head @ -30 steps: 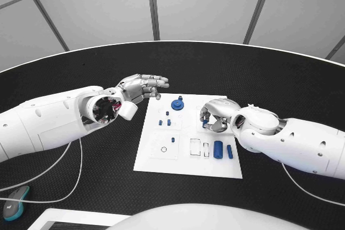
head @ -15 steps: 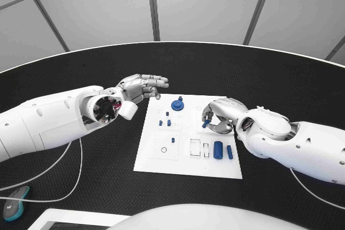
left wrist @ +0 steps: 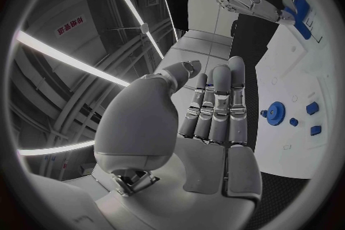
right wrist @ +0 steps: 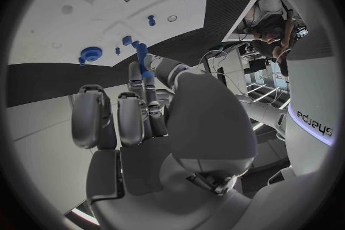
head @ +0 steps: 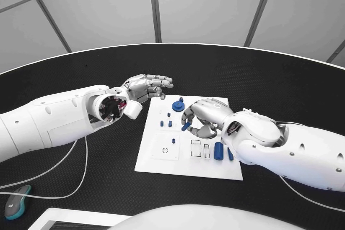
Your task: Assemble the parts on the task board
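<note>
— Starting nearest you, what sits on the task board (head: pixel 154 162)?

— Take the task board as your landmark. On its near right part you see two blue pieces lying side by side, a thick blue cylinder (head: pixel 218 150) and a thinner blue pin (head: pixel 229 153), next to two outlined slots. A small blue peg (head: pixel 173 140) stands near the board's middle.

— And your right hand?

— Your right hand (head: pixel 202 116) hovers over the board's middle, pinching a blue rod (head: pixel 187 125) between thumb and fingertip, the rod tilted with its lower end toward the board. The other fingers curl in loosely.

— What lies beyond it?

— Two small blue studs (head: pixel 166 123) on the board's left-middle, then a round blue gear (head: pixel 178 106) toward the far edge.

— The left hand?

— Your left hand (head: pixel 146 88) is off the board's far left corner, above the black tabletop (head: pixel 86 185), holding nothing, its fingers apart and only lightly bent.
</note>
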Robot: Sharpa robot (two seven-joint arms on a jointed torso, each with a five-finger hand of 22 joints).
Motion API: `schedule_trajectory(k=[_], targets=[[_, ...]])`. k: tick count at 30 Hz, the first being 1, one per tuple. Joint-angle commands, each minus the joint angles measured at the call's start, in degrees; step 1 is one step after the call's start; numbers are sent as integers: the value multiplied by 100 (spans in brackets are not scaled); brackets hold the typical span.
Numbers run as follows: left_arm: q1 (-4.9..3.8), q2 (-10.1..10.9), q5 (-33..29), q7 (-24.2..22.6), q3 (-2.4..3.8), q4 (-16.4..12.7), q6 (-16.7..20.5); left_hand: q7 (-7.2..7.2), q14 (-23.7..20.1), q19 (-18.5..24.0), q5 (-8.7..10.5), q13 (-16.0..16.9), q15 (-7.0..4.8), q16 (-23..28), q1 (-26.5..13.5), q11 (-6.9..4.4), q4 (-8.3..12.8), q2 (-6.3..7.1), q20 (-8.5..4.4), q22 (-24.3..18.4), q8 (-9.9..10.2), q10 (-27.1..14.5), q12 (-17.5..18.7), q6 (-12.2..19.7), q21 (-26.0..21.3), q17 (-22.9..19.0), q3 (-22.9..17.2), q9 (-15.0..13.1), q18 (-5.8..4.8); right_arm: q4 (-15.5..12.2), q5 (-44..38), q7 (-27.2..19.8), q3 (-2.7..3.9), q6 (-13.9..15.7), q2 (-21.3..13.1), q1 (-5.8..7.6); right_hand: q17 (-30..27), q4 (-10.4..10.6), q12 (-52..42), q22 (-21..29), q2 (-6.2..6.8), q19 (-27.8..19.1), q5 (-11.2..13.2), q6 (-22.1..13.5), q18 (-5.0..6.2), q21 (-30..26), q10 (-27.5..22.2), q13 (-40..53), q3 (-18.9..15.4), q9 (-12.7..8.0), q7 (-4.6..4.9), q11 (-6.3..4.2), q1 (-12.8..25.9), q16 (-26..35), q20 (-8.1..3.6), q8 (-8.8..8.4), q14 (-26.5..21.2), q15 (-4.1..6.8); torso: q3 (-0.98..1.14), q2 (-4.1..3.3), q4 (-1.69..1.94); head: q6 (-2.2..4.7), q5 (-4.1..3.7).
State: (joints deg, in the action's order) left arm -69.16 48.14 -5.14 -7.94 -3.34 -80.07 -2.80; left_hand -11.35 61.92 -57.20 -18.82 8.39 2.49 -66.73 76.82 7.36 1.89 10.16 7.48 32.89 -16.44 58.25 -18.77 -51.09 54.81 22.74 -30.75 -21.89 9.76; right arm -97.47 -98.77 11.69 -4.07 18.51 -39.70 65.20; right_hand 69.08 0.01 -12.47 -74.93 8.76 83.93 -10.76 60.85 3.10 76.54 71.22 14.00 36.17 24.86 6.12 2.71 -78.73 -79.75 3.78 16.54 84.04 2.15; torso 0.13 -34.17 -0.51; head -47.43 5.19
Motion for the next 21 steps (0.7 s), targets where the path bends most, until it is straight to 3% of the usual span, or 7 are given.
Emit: schedule_trajectory(k=[1, 7, 21], targets=[[0, -37, 0, 5, 0, 17, -13, -6, -44, 36, -9, -8, 13, 24, 4, -5, 6, -75, 4, -9, -34, -38, -31, 38, -30, -7, 42, 2, 86, 98, 0, -40, -4, -15, 287, -58, -13, 3, 16, -702, -22, 214, -41, 51, -17, 14, 94, 8, 56, 264, 12, -66, -10, -8, -45, 21, 225, 26, -20, -6, 20, 6, 40], [0, -93, 0, 7, 0, 38, -22, -6, -44, 36, -9, -8, 13, 24, 4, -5, 6, -75, 4, -9, -34, -38, -31, 38, -30, -7, 42, 2, 86, 354, 0, -129, -38, -68, 617, -207, -25, -6, 27, -691, -20, 208, -61, 45, -13, -7, 92, 12, 79, 271, 17, -62, -9, -3, -45, 17, 223, 24, -4, -26, -8, -6, 124], [-2, -97, 1, -21, 1, 49, 20, -6, -46, 36, -8, -9, 13, 24, 2, -5, 3, -77, 4, -10, -35, -39, -33, 38, -31, -8, 45, 2, 86, 813, 1, -232, -119, -255, 1037, -434, -32, -20, 41, -682, -15, 203, -81, 34, -9, -24, 88, 17, 102, 278, 26, -56, -8, 0, -44, 10, 222, 20, -2, -29, 10, -96, 207]])
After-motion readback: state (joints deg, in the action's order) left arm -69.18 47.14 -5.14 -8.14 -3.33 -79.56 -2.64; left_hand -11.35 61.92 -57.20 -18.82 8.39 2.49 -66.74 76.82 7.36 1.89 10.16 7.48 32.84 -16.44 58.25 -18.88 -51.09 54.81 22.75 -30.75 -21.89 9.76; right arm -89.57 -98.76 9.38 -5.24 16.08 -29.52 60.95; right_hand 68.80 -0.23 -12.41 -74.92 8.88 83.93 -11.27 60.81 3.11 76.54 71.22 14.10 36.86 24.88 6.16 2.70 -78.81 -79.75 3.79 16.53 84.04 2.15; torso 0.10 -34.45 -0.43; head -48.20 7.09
